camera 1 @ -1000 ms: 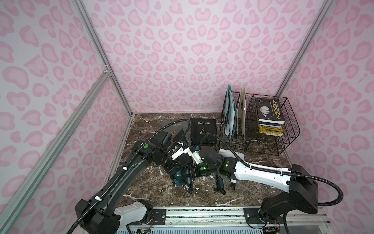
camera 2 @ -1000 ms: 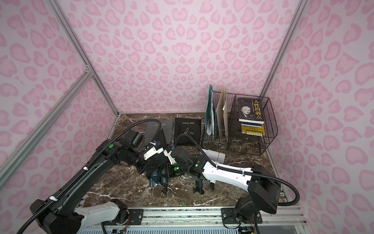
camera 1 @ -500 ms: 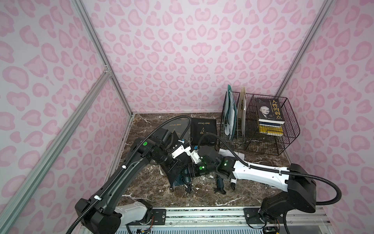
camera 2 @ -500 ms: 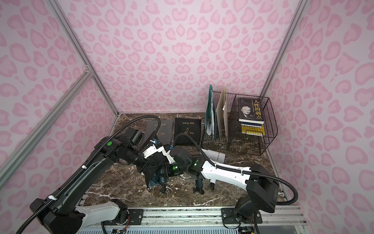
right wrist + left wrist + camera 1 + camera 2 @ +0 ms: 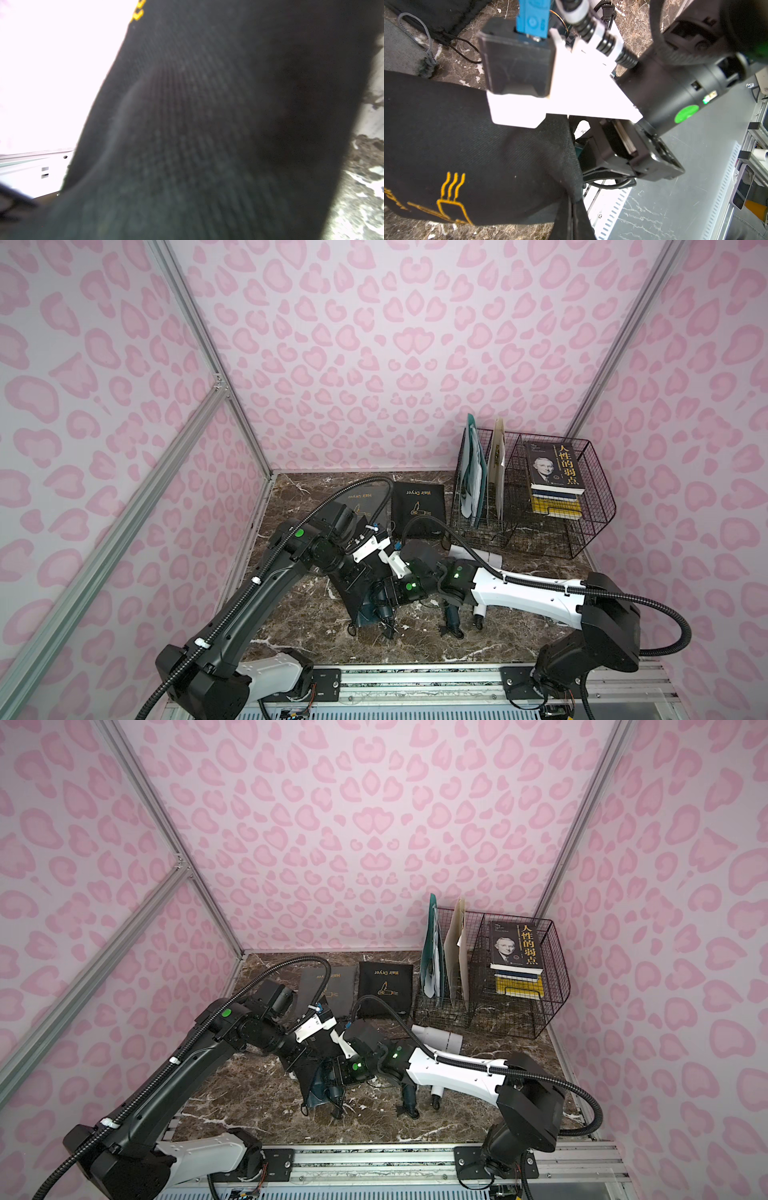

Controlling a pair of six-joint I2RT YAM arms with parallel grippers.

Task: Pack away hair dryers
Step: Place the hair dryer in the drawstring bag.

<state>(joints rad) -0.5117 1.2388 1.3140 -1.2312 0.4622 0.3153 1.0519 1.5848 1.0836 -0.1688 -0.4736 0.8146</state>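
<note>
The left claw (image 5: 572, 218) is pinched shut on the black pouch (image 5: 477, 145), lifting its mouth open. The right claw (image 5: 380, 597) is at that mouth with a dark teal dryer (image 5: 368, 612), probably feeding it in. Fabric hides its jaws, so I cannot tell its grip. A second dark dryer (image 5: 451, 616) and the white dryer (image 5: 436, 1038) lie unpacked just right of the surface's middle. A grey pouch (image 5: 332, 986) and a spare black pouch (image 5: 384, 986) lie flat by the back edge.

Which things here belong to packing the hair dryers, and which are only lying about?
For the job: teal dryer at the mouth of the held black pouch; second dark dryer; white dryer; spare grey pouch; spare black pouch.
Lying about: wire basket; stacked books; upright folders.
</note>
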